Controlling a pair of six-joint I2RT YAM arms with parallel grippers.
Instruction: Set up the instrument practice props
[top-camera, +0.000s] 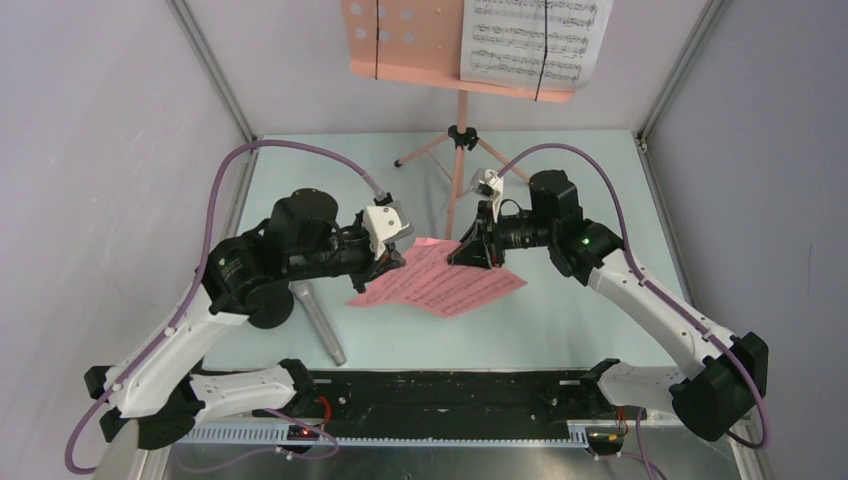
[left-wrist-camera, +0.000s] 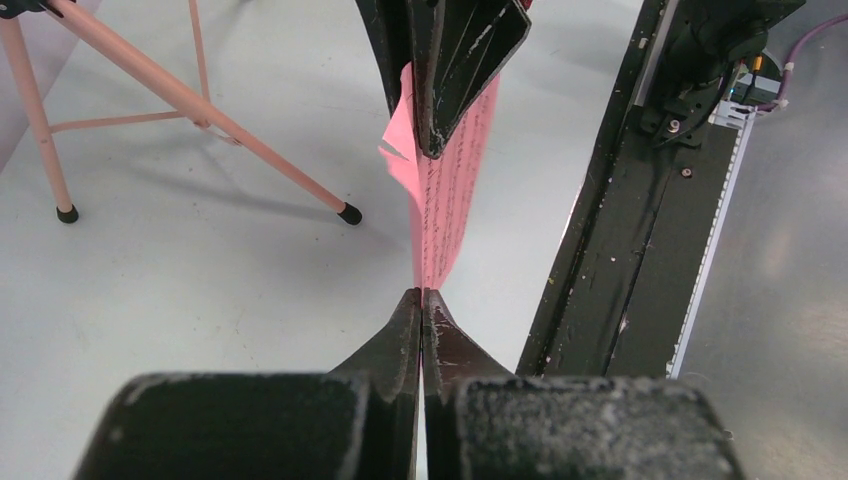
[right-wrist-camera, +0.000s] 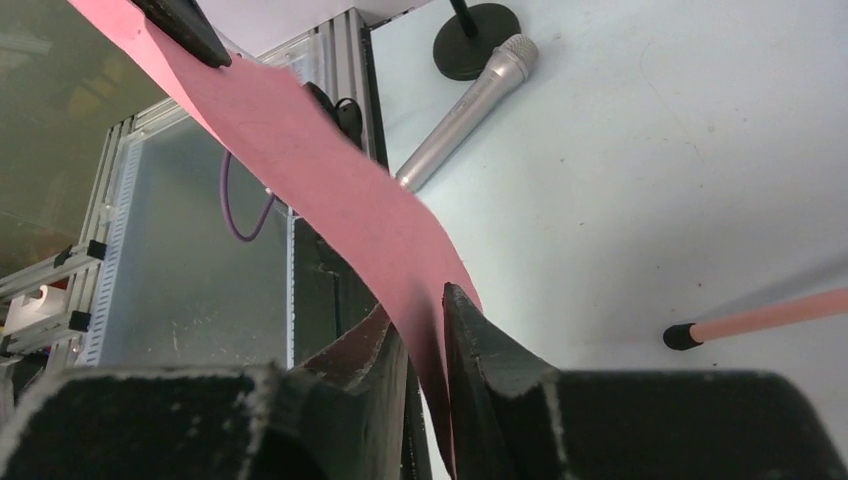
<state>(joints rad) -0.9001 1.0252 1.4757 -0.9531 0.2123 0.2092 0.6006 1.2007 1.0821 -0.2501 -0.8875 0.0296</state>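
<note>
Left tool (left-wrist-camera: 422, 300) is clenched on one edge of the pink page (top-camera: 440, 285), its two fingers pressed together with the paper pinched between them. The right tool (right-wrist-camera: 425, 320) is closing on the opposite edge, one finger on each side of the sheet. Held by the left tool, the single pink page hangs above the worktop (top-camera: 560, 200) at its middle. It is turned partly on edge, with printed music on one face and plain pink on the other.

One music stand (top-camera: 400, 45) stands at the far side of the worktop on three thin legs. Its perforated desk carries one white page (top-camera: 530, 40) on the right half. The left half of the desk is bare, and one dark band runs down across it.

One microphone (top-camera: 318, 322) lies flat on the worktop near the left arm, well apart from the pink page. Its grille end is just beside the round base of the one black mic stand (right-wrist-camera: 478, 45).
</note>
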